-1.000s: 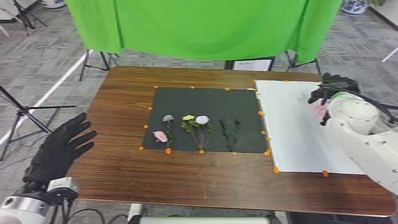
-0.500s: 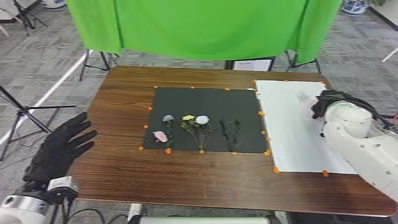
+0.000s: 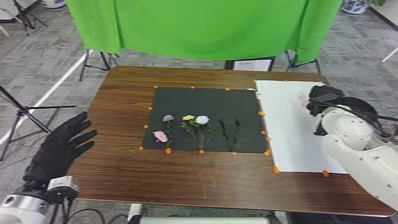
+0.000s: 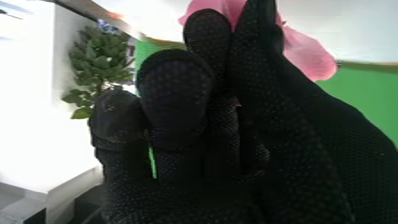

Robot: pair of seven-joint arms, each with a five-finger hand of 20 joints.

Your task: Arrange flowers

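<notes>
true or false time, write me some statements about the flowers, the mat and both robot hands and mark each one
1. A pink flower lies on the dark mat. True.
2. The right robot hand is over the dark mat. False: it is over the white sheet.
3. Pink petals show at the right robot hand's fingers. True.
4. The left robot hand is curled round a flower. False: its fingers are straight and it holds nothing.
5. The yellow flower lies beside the white flower. True.
</notes>
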